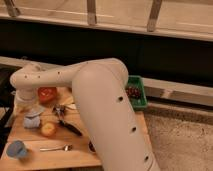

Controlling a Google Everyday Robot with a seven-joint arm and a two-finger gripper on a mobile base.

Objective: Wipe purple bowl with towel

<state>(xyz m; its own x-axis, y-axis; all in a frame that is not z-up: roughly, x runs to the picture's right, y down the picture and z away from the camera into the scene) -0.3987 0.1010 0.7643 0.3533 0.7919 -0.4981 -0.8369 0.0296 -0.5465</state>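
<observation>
A bluish-purple bowl (16, 149) sits at the front left corner of the wooden table (75, 156). A crumpled grey-blue towel (34, 119) lies on the table's left side, behind the bowl. My white arm (100, 100) reaches across the table from the right. Its gripper (18, 102) is at the far left edge, just above and left of the towel, mostly hidden behind the wrist. Nothing shows in its hold.
A red bowl (47, 93) stands at the back of the table under the arm. An orange fruit (48, 129), a black-handled tool (67, 125) and a fork (55, 148) lie mid-table. A green basket (136, 92) sits at the right rear.
</observation>
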